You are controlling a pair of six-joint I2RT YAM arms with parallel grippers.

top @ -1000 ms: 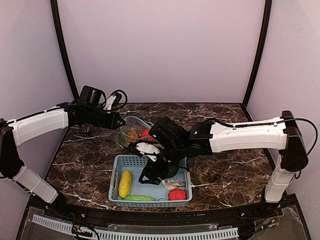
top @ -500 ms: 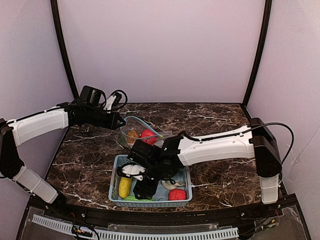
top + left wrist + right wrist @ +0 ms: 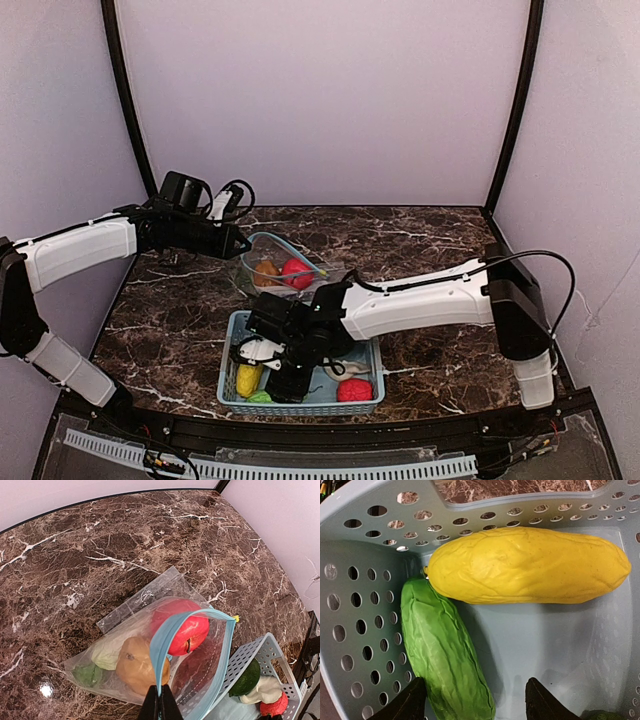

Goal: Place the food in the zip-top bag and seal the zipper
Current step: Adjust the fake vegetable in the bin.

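Note:
My left gripper (image 3: 161,706) is shut on the blue zipper edge of the zip-top bag (image 3: 210,660), holding its mouth up and open. Inside the bag lie a red apple (image 3: 182,625), a brown potato (image 3: 137,665) and a pale radish (image 3: 106,652). My right gripper (image 3: 476,705) is open, low inside the light blue basket (image 3: 355,605). The green pod (image 3: 445,655) lies between its fingers, close to the left one, and the yellow corn (image 3: 527,565) lies just beyond. In the top view this gripper (image 3: 272,378) covers the basket's left half.
The basket (image 3: 379,372) sits at the table's near edge, the bag (image 3: 275,262) just behind it. A dark green fruit (image 3: 246,678), a white mushroom (image 3: 262,690) and a small red fruit (image 3: 354,390) fill the basket's right side. Basket walls close in on the right gripper.
The right arm swung left and down into the basket's left end, over the corn and pod, its jaws narrowing a little. The left arm and bag held still.

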